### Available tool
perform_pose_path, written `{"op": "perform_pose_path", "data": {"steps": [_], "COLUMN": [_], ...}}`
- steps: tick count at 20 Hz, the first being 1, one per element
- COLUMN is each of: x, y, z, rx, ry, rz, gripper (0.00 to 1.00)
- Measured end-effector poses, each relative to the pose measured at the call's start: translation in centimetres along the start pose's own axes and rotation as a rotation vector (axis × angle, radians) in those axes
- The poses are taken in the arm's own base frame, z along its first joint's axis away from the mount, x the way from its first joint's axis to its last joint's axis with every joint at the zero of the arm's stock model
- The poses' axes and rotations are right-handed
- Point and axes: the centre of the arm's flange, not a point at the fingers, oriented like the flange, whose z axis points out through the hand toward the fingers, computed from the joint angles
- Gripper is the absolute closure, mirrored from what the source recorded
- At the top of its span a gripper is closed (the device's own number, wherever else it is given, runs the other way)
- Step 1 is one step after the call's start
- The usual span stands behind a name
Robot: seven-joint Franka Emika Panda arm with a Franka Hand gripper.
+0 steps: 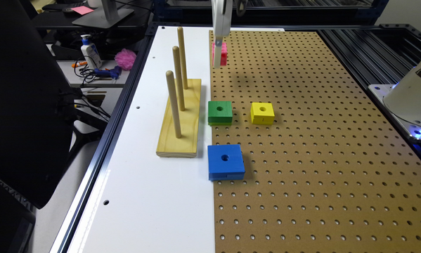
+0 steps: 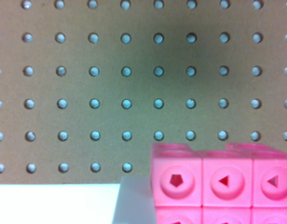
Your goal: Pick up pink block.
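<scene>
1. Nearest the camera in the exterior view, lower centre of frame: blue block [image 1: 226, 162], square w/ a round centre hole, lying flat where the white board [image 1: 143, 196] met the brown pegboard [image 1: 319, 158].
2. Mid frame: green block [image 1: 220, 112] and yellow block [image 1: 262, 113] sat near each other but apart, both square, painted, w/ centre holes. None of the three blocks stood close to the pink block.
3. Left of centre: pale wooden base [image 1: 180, 121] w/ three upright round dowels [image 1: 178, 78], resting on the white board just beside the green block.
4. Upper centre: gripper [image 1: 218, 58] hung straight down as a white part, right at the pink block [image 1: 221, 53]; the block was held in the air above the pegboard's left edge, partly covered by the white part.
5. Upper left, off the table: fluffy magenta puff [image 1: 125, 58], lotion bottle [image 1: 90, 51], cables.
6. Right edge: white robot base [image 1: 412, 95] w/ blue lights.
7. Wrist view gave what the exterior couldn't: pink block [image 2: 222, 184] close up, glossy plastic, made of small snap cubes w/ round dimples holding pentagon/triangle recesses; pegboard holes [image 2: 126, 103] in even rows; white surface strip beside block.
8. Hand state: grasping the pink block.
</scene>
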Motion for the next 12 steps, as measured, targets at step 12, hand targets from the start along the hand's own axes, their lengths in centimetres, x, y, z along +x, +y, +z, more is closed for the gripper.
{"op": "perform_pose_path", "data": {"steps": [12], "x": [-0.2], "y": [0.1], "z": [-5.7], "rx": [0.005], "ry": [0.019], "rz": [-0.001], "gripper": [1.00]}}
